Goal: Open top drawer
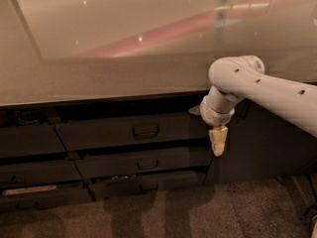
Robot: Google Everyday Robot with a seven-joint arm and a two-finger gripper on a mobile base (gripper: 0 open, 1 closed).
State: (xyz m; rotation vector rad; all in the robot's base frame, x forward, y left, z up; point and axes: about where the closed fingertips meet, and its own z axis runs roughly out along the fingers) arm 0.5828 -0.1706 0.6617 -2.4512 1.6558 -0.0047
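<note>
The top drawer (pixel 99 134) is a long dark grey front under the counter edge, with a small bar handle (pixel 145 131) at its centre. A dark gap runs above the front. My gripper (pixel 218 142) hangs from the white arm (pixel 262 90) by the drawer's right end, pointing down. Its cream fingers (pixel 218 134) are open, with nothing between them. It is to the right of the handle, apart from it.
A broad pale counter top (pixel 124 58) fills the upper view. Two shorter drawers (pixel 143 163) sit below the top one, each front a little further out. More dark fronts (pixel 29 143) lie at the left. A plain dark cabinet door (pixel 262 148) stands behind the arm, above brown carpet (pixel 198 212).
</note>
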